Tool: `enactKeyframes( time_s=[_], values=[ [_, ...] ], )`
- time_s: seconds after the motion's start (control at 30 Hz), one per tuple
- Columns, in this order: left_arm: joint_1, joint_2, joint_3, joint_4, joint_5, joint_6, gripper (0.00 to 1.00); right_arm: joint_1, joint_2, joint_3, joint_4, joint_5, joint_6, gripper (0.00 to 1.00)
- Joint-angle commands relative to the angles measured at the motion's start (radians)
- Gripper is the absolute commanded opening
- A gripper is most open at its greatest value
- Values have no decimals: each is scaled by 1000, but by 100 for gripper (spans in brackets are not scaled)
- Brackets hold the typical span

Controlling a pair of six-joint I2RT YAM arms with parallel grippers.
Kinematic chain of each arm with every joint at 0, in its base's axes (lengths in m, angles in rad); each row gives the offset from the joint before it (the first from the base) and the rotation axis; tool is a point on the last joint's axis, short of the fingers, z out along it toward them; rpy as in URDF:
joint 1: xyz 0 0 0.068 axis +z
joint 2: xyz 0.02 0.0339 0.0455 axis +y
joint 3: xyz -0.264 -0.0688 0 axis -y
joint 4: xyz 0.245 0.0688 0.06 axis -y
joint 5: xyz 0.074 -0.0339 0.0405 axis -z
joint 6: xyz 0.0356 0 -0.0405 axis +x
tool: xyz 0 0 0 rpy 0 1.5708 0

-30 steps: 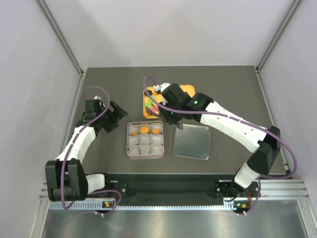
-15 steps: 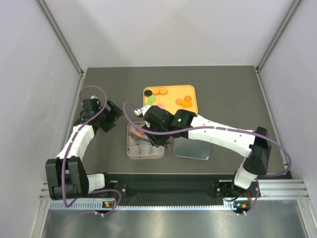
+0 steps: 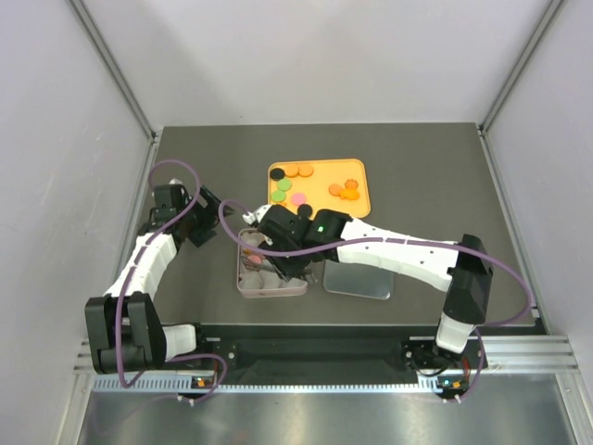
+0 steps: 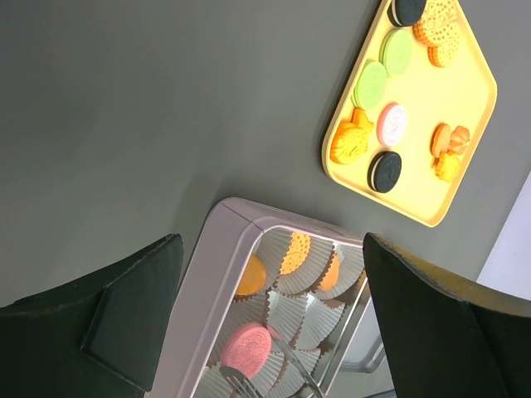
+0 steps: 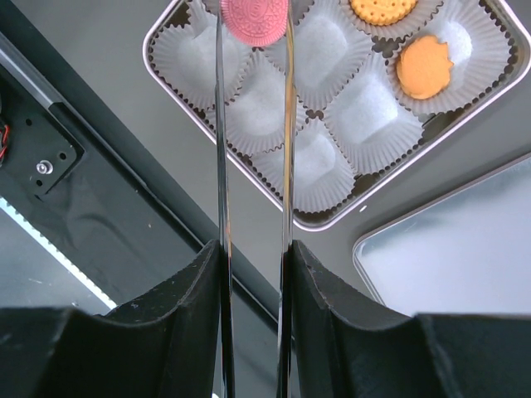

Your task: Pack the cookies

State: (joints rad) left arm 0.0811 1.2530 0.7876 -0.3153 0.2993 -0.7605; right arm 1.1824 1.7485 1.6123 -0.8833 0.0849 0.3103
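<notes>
**Packing, mid-transfer.** My right claw (image 5: 253,25) grips one pink cookie (image 5: 255,18) between its thin fingers, over the white paper cups (image 5: 365,116) of the square tin (image 4: 203,282) — orange cookies (image 5: 423,66) already lie in cups along one side. My left claw (image 4: 272,257) hangs beside the tin, jaws spread wide, holding nothing. The other cookies (image 3: 298,171) — orange, green, pink, black — rest on the yellow tray (image 4: 465,91), farther back on the counter (image 3: 435,167). The lid (image 3: 359,278) lies flat just beside the tin, on its right.
</notes>
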Motion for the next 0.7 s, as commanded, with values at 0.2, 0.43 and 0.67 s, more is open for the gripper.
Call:
enactKeyframes(
  time_s=[0.2, 0.43, 0.67],
  values=[
    [9, -4, 6, 44, 21, -2, 94, 19, 26, 67, 26, 15, 9, 35],
    [9, -7, -1, 48, 27, -2, 94, 19, 40, 75, 30, 18, 7, 38],
    [9, -7, -7, 51, 35, -5, 94, 19, 48, 86, 32, 24, 7, 47]
  ],
)
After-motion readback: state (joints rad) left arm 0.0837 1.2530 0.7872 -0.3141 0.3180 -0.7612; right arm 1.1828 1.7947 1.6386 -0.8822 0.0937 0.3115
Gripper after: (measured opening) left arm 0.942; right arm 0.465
